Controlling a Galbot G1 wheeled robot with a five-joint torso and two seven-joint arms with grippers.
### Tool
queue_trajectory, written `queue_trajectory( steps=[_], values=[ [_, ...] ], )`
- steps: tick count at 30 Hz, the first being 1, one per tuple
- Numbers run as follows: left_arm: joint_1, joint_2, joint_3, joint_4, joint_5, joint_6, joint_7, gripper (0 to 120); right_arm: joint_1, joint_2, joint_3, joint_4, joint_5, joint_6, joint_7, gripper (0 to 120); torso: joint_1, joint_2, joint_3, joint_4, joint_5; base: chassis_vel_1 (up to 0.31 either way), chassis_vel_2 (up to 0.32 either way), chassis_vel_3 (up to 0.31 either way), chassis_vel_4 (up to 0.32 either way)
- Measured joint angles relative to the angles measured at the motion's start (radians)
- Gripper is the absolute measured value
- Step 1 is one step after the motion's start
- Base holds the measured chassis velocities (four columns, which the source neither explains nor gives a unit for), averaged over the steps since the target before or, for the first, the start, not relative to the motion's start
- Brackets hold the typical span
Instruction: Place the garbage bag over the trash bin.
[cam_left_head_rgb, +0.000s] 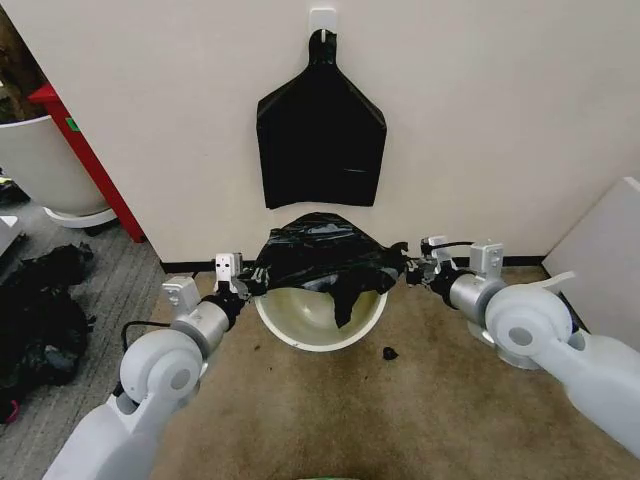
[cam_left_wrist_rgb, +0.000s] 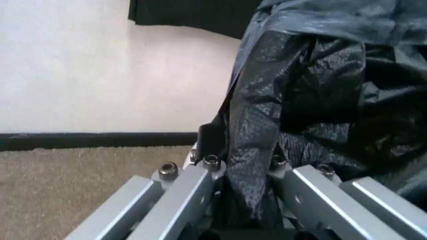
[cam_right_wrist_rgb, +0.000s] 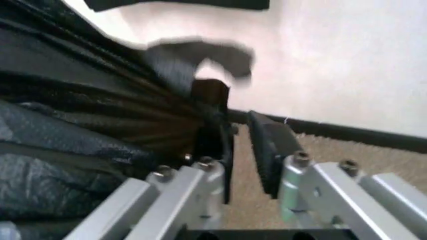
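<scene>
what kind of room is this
Probably an office or lab corner rather than a home: short tan carpet, a plain wall with a black baseboard, and spare bags hung from a wall hook.

The bag covers the far half of the bin, so that part of the rim is hidden. In the left wrist view the bag fills the gap in the left gripper and hides its fingertips. In the right wrist view, the bag's edge near the wall is a smear.
</scene>
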Motion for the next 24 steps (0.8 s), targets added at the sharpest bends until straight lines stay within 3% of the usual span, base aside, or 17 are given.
queue_trajectory(
  steps=[18, 24],
  values=[
    [-0.041, -0.024, -0.003, 0.090, 0.002, -0.021, -0.053, 1, -0.157, -0.090, 0.267, 0.189, 0.233, -0.002, 0.157, 84, 0.000, 0.000, 0.000, -0.0002, 0.0000, 0.000, 0.000, 0.000, 0.000],
    [-0.053, -0.030, 0.003, 0.100, 0.000, -0.059, -0.081, 1, -0.159, -0.066, 0.302, 0.272, 0.359, 0.054, 0.273, 99, 0.000, 0.000, 0.000, -0.0003, -0.0001, 0.000, 0.000, 0.000, 0.000]
  ],
)
